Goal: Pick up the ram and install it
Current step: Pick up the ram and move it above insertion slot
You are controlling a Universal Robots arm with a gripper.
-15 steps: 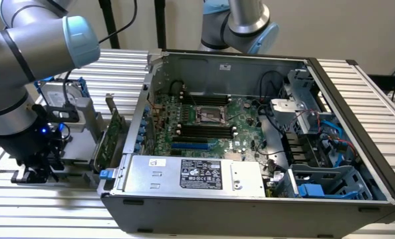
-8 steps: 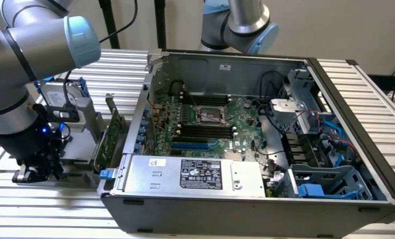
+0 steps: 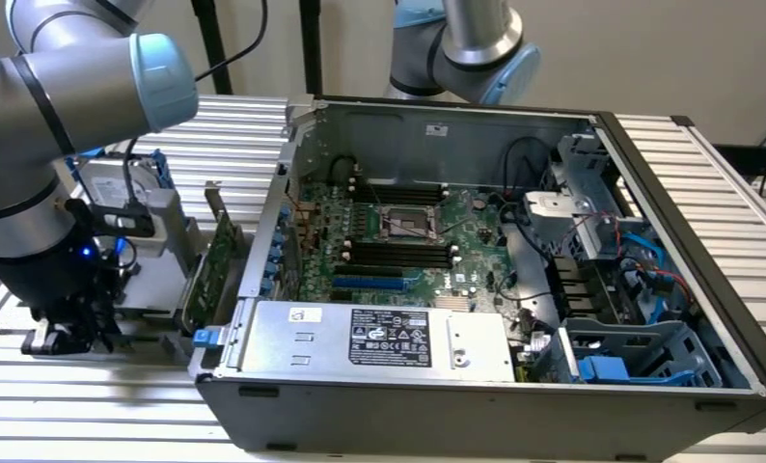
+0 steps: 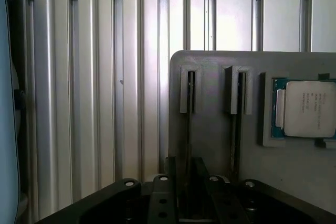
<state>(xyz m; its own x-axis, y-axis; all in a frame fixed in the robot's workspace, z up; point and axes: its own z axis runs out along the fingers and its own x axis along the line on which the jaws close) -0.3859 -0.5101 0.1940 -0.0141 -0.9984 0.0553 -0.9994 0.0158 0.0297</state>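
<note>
Gripper [image 4: 188, 170] low over the slatted desk [image 4: 105, 103], jaws part-open astride the ram [image 4: 188, 124], not yet clamped, ram standing edge-on in a grey holder [image 4: 212, 103] slot, second stick [image 4: 239, 129] alongside, CPU [image 4: 307, 108] beside that.

I see the ram [image 4: 188, 129] edge-on: a long, thin, dark strip standing on its long edge in a slot of the gray holder [image 4: 210, 129]. It sits in the slot nearest the holder's rounded corner and runs straight along it, with no tilt that I can make out. From this angle I cannot tell its colour or chips. The jaws stand apart on either side of its middle part. A second stick [image 4: 235, 124] stands the same way in the holder's neighbouring slot, parallel and apart.
</note>
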